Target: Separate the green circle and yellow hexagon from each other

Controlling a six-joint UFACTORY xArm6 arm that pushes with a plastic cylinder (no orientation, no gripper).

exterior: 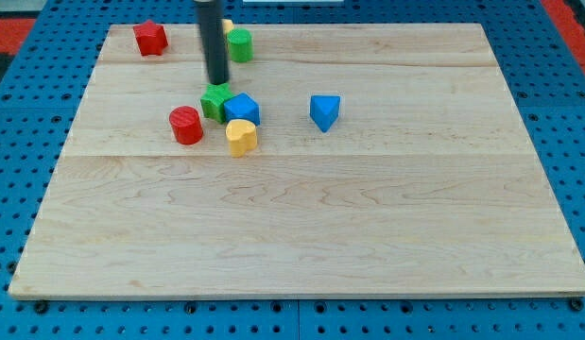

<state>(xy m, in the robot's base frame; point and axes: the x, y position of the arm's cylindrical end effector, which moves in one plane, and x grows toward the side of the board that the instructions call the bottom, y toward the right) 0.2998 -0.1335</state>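
Heads up, your green circle [240, 44] and the yellow hexagon [227, 26] peeking out behind the rod sit touching near the desk's [368, 236] top-left corner, and with no claw, my tip [218, 82] could easily shove both along together.

Green round block [240, 44] at view's top, touching yellow block [227, 26] behind it; my tip [218, 81] just below-left.
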